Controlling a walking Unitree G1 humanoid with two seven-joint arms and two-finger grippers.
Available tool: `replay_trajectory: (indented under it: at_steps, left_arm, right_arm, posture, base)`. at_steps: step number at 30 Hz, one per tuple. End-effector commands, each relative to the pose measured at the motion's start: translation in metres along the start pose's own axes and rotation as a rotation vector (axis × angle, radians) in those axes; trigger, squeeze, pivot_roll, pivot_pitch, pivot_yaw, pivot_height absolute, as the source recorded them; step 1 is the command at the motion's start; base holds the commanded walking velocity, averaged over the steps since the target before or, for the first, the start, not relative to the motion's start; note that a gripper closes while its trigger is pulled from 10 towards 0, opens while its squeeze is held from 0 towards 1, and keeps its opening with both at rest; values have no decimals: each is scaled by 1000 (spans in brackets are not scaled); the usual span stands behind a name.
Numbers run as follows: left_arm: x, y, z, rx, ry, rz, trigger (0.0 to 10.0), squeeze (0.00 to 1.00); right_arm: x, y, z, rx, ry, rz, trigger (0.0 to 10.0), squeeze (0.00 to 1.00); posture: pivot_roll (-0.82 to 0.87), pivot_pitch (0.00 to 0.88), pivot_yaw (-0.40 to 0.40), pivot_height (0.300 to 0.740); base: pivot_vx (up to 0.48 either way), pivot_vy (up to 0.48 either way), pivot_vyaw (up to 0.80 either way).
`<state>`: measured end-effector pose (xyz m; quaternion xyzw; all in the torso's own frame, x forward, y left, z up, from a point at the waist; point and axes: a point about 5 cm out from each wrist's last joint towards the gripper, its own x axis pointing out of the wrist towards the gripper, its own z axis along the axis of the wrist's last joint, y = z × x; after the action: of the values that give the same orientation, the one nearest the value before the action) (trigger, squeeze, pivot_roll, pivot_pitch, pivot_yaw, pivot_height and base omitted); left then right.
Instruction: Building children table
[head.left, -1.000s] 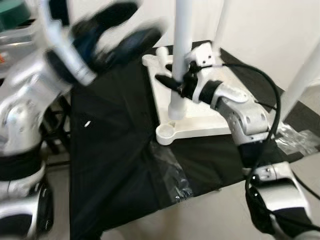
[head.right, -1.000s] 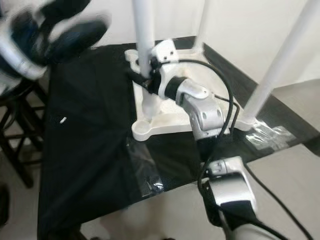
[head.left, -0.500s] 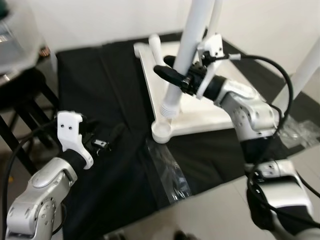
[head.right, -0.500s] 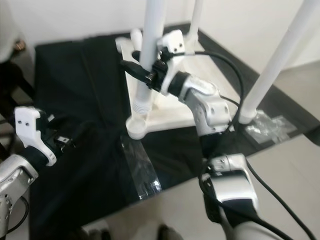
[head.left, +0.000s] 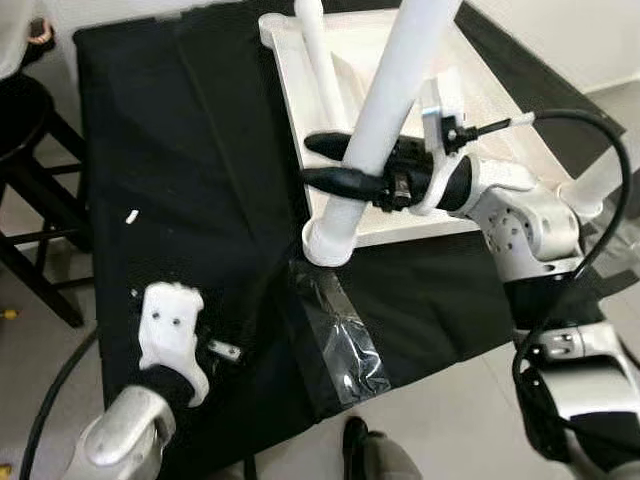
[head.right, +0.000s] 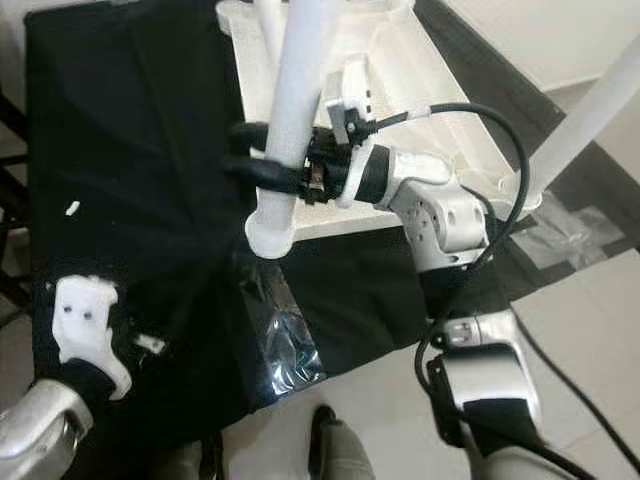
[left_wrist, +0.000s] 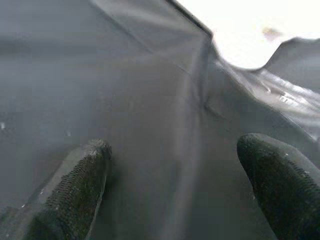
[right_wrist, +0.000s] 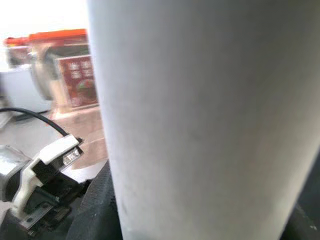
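Left eye view: right gripper (head.left: 335, 160) fingers clench a white leg (head.left: 385, 110) standing in the tabletop (head.left: 385, 60) corner. Left gripper (left_wrist: 175, 185) fingers hang released over black cloth (head.left: 190, 150), near-left.

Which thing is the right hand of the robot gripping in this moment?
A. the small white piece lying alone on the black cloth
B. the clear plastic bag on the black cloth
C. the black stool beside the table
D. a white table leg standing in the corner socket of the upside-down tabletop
D: the right hand has its two black fingers on either side of the white table leg, whose lower end sits in the corner socket of the white tabletop.
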<state>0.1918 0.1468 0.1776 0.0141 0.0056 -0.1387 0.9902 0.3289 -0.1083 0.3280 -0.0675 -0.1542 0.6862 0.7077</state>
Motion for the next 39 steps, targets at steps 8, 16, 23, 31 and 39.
replay_trajectory:
  at_steps: [8, 16, 23, 31, 39]
  left_arm:
    - [-15, -17, 4, 62, -19, 8, 10000, 0]
    - [-18, -21, 6, 82, -38, 17, 10000, 0]
    - [-20, -26, 9, 113, -81, 31, 10000, 0]
    - [-22, -28, 13, 99, -109, 51, 10000, 0]
    - [-23, -26, 17, 68, -142, 91, 10000, 0]
  right_arm:
    - [12, -7, 31, -127, 33, 189, 10000, 0]
    - [28, -1, 36, -145, 62, 340, 10000, 0]
    - [37, -1, 25, -174, 195, 423, 10000, 0]
    - [39, -12, 23, -222, 264, 393, 10000, 0]
    - [35, -18, 22, -187, 246, 364, 10000, 0]
  posture:
    - [27, 507, -55, 740]
    - [29, 530, -59, 740]
    - [1, 546, -84, 740]
    - [-12, 546, -97, 740]
    - [-13, 546, -110, 740]
  base:
    - [0, 0, 0]
    - [0, 0, 0]
    - [0, 0, 0]
    - [0, 0, 0]
    - [0, 0, 0]
